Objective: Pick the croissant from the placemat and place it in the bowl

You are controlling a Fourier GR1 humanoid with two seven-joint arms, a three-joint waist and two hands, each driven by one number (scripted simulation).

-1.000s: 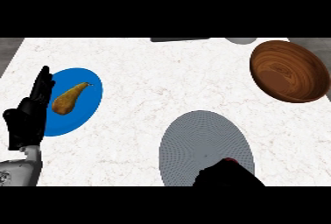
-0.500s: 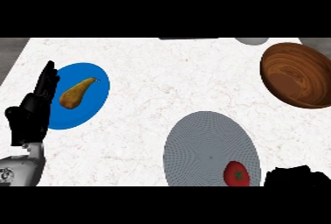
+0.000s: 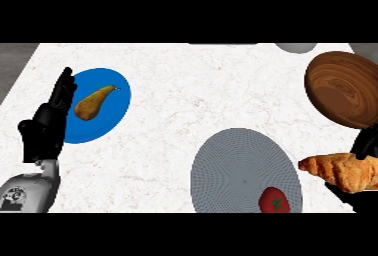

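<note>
At the view's right edge, the right hand (image 3: pixel 365 145) was curled round the croissant (image 3: pixel 338 170), just past the placemat (image 3: pixel 236 165) and short of the bowl (image 3: pixel 343 85). It looked light, flaky and crushable, so the thick middle was best to hold. The left hand (image 3: pixel 46 125) rested open at the left.

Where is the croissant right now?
In the head view the croissant is at the right edge, held in the right hand, just beside the grey placemat and below the wooden bowl.

The white marbled counter top (image 3: pixel 199 75) bears a round grey woven placemat (image 3: pixel 236 165); a blue round plate (image 3: pixel 92 131) lies well left of it, a brown wooden bowl (image 3: pixel 343 90) to its upper right.
</note>
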